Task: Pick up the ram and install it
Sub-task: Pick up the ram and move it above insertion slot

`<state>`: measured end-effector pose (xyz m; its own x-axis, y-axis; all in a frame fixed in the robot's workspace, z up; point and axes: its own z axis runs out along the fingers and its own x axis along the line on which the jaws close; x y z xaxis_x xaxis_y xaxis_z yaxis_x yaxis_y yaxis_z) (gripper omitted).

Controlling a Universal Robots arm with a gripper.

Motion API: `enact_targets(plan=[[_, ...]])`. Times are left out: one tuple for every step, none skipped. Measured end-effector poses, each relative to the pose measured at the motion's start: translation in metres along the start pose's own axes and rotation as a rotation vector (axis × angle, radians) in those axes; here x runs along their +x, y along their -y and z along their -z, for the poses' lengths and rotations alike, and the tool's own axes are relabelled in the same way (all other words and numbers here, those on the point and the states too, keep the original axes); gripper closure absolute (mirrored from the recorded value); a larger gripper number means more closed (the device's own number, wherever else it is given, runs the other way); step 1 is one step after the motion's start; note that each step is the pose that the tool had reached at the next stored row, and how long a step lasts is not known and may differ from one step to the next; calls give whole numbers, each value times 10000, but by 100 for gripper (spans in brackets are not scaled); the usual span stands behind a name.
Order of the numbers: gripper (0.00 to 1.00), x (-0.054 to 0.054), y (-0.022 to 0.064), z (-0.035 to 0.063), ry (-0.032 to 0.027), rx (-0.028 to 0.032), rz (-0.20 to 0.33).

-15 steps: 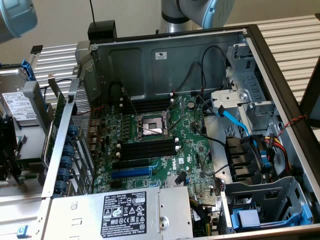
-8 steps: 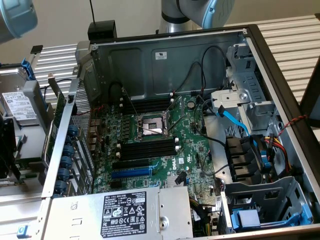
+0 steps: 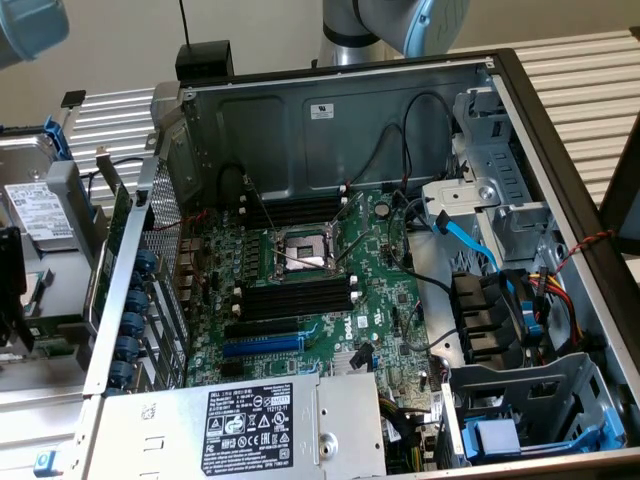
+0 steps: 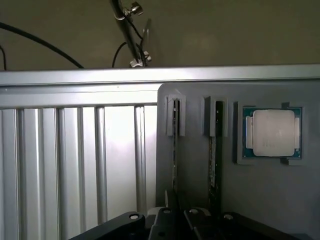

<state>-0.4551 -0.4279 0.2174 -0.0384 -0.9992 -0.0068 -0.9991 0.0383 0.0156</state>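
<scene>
Two rams stand on edge in the holders of a grey tray (image 4: 195,200). In the wrist view my gripper (image 4: 176,214) sits over the left ram (image 4: 175,150), a thin green stick, with its black fingers (image 4: 162,220) pressed in on both sides of it. The second ram (image 4: 218,150) stands in the neighbouring holder, just outside the fingers. In the exterior view the open computer case holds the motherboard (image 3: 380,290), whose black memory slots (image 3: 300,298) lie below the CPU socket (image 3: 305,250). More slots (image 3: 295,210) lie above the socket. The arm (image 3: 395,20) reaches past the case's far wall.
A CPU chip (image 4: 273,132) lies in a pocket of the grey tray beside the rams. A ribbed metal table (image 4: 75,165) borders the tray. In the case are a blue expansion slot (image 3: 262,345), loose cables (image 3: 470,245), a power supply (image 3: 290,425) and drive bays (image 3: 520,410).
</scene>
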Motion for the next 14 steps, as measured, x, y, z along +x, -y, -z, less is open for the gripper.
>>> enact_targets(plan=[[88, 0, -4, 45, 0, -2, -1], [88, 0, -6, 92, 0, -2, 0], [88, -1, -11, 137, 0, -1, -1], [88, -1, -15, 182, -1, -2, -1], [88, -1, -20, 227, -1, -2, 0], [88, -1, -23, 271, 0, 0, 0], [88, -1, -25, 319, -1, -2, 0], [88, -2, -26, 363, 0, 0, 0], [88, -2, -26, 409, -2, -1, 0], [88, -2, -27, 453, -5, -2, 0], [88, -3, -28, 499, -6, -1, 0], [88, -3, -29, 544, -7, -1, 0], [88, -3, -30, 590, -9, -2, -1], [88, -4, -30, 635, -9, 0, -1]])
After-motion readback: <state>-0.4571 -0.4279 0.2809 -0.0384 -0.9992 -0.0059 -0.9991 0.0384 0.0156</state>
